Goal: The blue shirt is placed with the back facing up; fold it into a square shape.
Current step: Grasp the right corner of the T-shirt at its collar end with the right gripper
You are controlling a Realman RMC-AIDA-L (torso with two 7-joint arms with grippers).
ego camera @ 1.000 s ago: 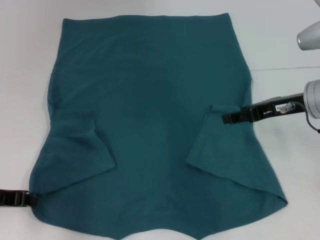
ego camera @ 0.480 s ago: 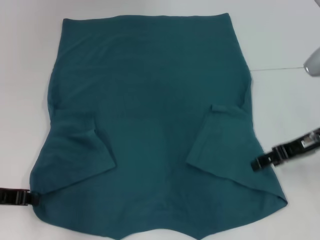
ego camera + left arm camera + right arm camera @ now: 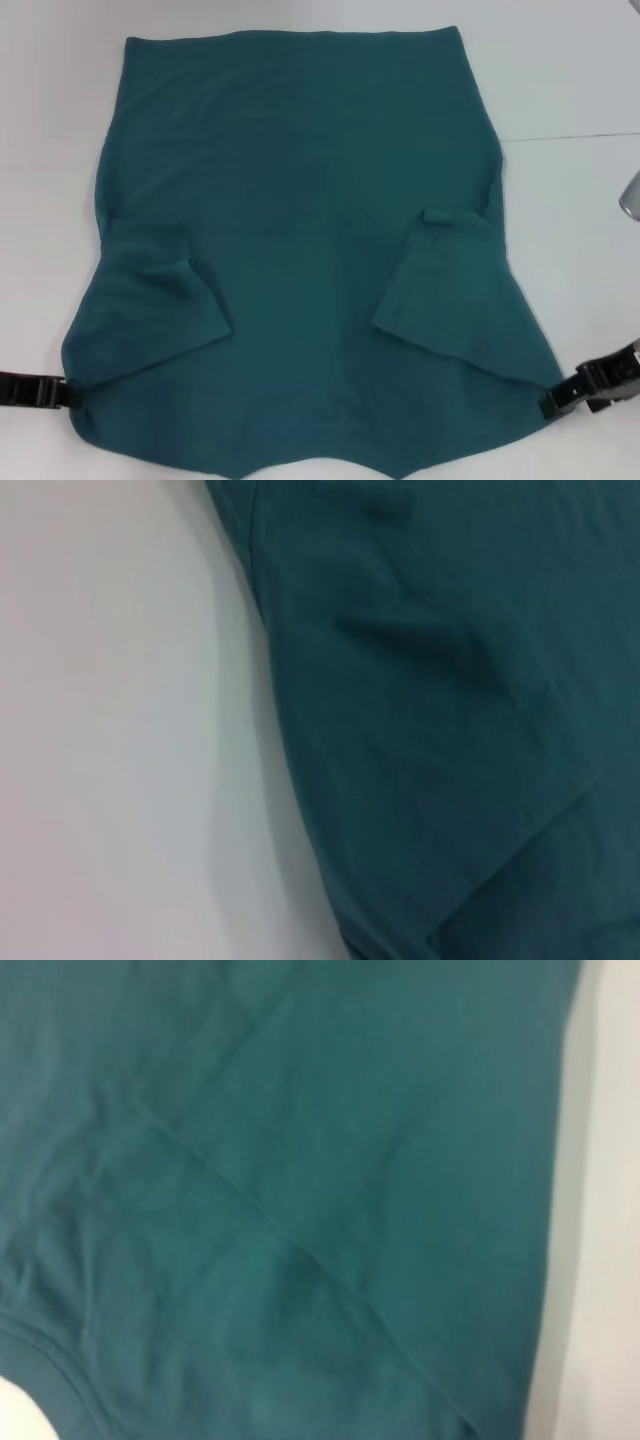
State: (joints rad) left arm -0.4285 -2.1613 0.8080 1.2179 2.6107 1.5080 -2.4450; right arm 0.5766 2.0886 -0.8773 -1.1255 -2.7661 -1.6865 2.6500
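Blue shirt [image 3: 300, 240] spread flat on a white surface [image 3: 560, 80], filling most of the head view, straight hem at the far edge, shoulder end nearest the robot. Both short sleeves folded inward over the body: left sleeve flap [image 3: 165, 310] lying near the left edge, right sleeve flap [image 3: 440, 285] lying near the right edge, its outer corner turned over in a small crease. Left gripper [image 3: 68, 392], black, low at the shirt's near left corner, tip touching the fabric edge; cannot tell whether its fingers are open or closed. Right gripper [image 3: 552, 402], black, low at the near right corner, tip touching the fabric edge; finger state also impossible to tell. Left wrist view: shirt edge against white surface. Right wrist view: teal fabric with a diagonal fold line.
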